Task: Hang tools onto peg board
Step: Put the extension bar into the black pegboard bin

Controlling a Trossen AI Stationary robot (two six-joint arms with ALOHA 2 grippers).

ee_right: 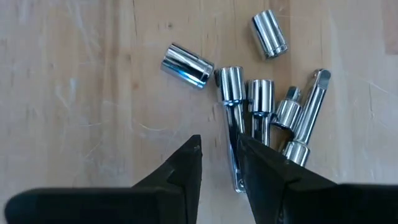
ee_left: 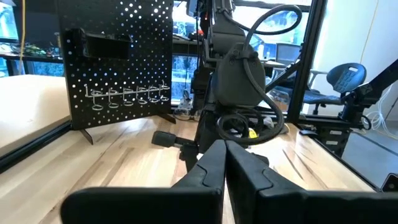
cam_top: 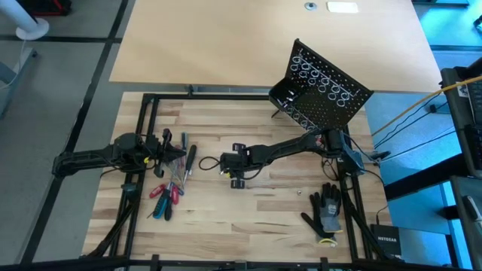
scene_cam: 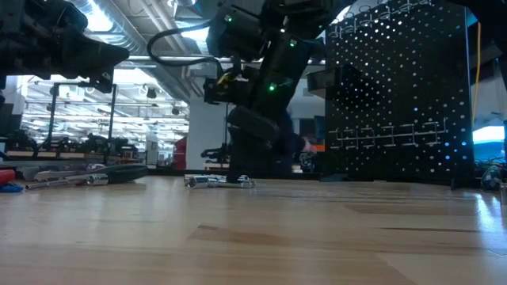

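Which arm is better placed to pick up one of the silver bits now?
The right. Its gripper hangs right over the silver bits, fingers around one shaft. The left gripper is shut, near the screwdrivers.

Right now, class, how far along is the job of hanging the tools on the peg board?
Done: nothing; the peg board rings look empty. In hand: the right tool is closing around a silver bit. Left: the screwdrivers on the table, beside the shut left tool.

We saw mirror-bright, smooth metal bits [ee_right: 261, 102] on a pale, faintly scratched wood surface [ee_right: 74, 93]; the fingers [ee_right: 180, 177] looked matt black, perhaps plastic; the peg board [cam_top: 325, 89] was black perforated metal.
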